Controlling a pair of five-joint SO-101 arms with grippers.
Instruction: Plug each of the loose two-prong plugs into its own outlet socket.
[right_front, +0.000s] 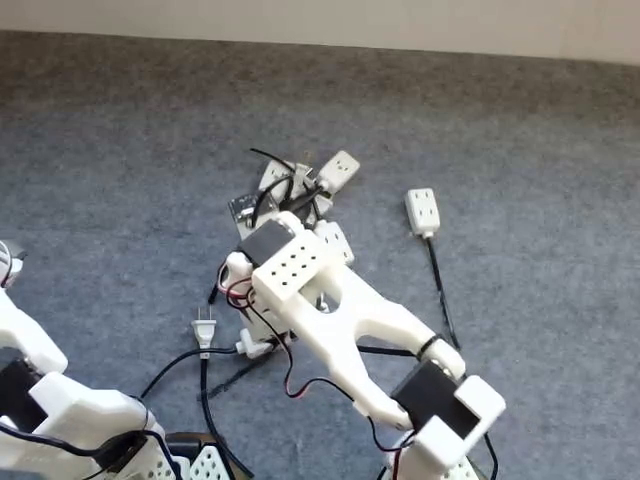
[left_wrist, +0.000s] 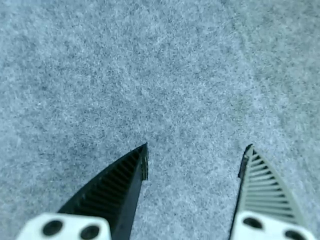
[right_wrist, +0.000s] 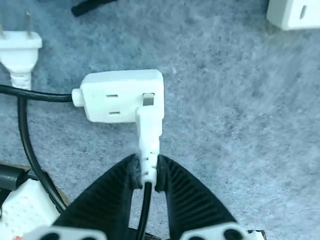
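My right gripper (right_wrist: 146, 176) is shut on the tail of a white two-prong plug (right_wrist: 149, 131). The plug's head sits against one socket of a white outlet block (right_wrist: 116, 96), and a metal prong shows. A second white plug (right_wrist: 19, 51) lies loose beside that block on its black cord. In the high view the right arm (right_front: 340, 320) stretches over a cluster of white outlet blocks (right_front: 338, 170), and a loose plug (right_front: 204, 330) lies on the carpet to its left. My left gripper (left_wrist: 196, 156) hangs open over bare grey carpet.
A separate outlet block (right_front: 422, 212) with a black cord lies to the right of the cluster. Another outlet's corner (right_wrist: 295, 12) shows past the held plug. Black cords (right_front: 215, 375) cross the carpet between the arms. The left arm's base (right_front: 50, 405) sits at the near left.
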